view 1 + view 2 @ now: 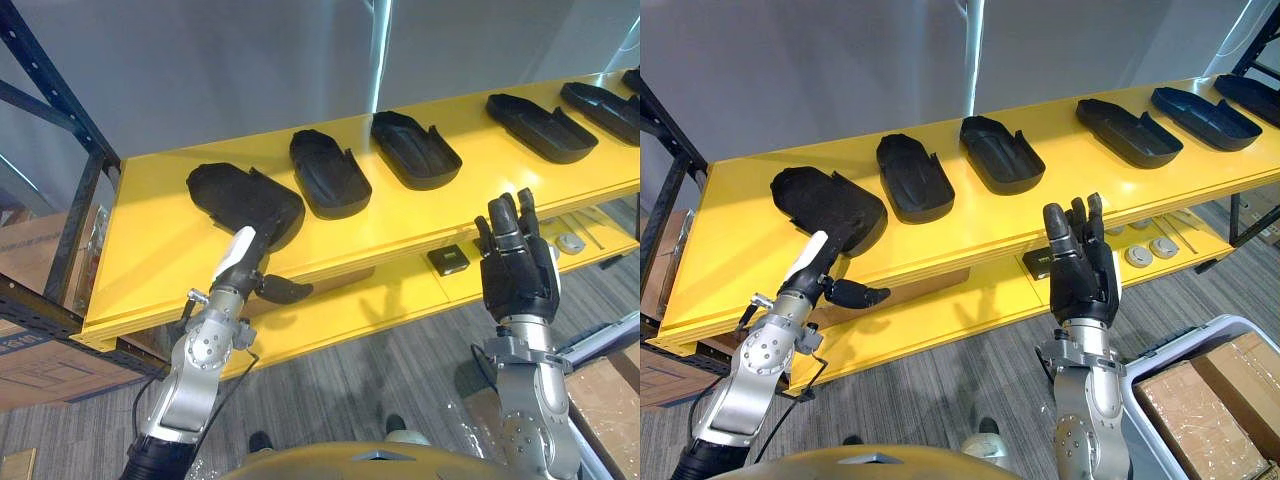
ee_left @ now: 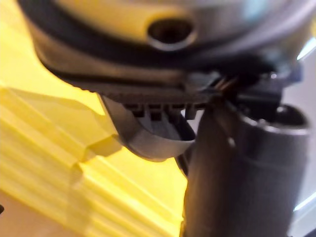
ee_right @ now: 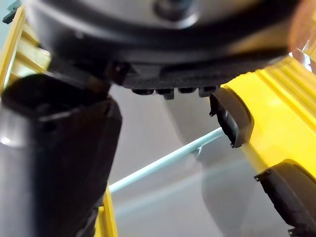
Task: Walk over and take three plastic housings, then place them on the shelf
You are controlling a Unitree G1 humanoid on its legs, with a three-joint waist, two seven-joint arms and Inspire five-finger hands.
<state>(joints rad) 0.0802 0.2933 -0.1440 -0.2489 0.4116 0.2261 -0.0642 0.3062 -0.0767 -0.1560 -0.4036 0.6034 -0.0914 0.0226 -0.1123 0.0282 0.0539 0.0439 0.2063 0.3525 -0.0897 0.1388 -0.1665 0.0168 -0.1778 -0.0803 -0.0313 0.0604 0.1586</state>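
Lying in a row along the yellow shelf [image 1: 150, 250], the black plastic housings [image 1: 328, 175] sit apart. The left hand [image 1: 820, 283] is released at the shelf's near edge, its fingers at the leftmost housing [image 1: 240, 200]. The right hand [image 1: 1080, 275] is released, fingers straight, grasping nothing.

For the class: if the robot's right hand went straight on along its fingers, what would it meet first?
Probably the grey wall behind the yellow shelf. The right hand points its straight fingers about level over the shelf at that wall, though depth is unclear.
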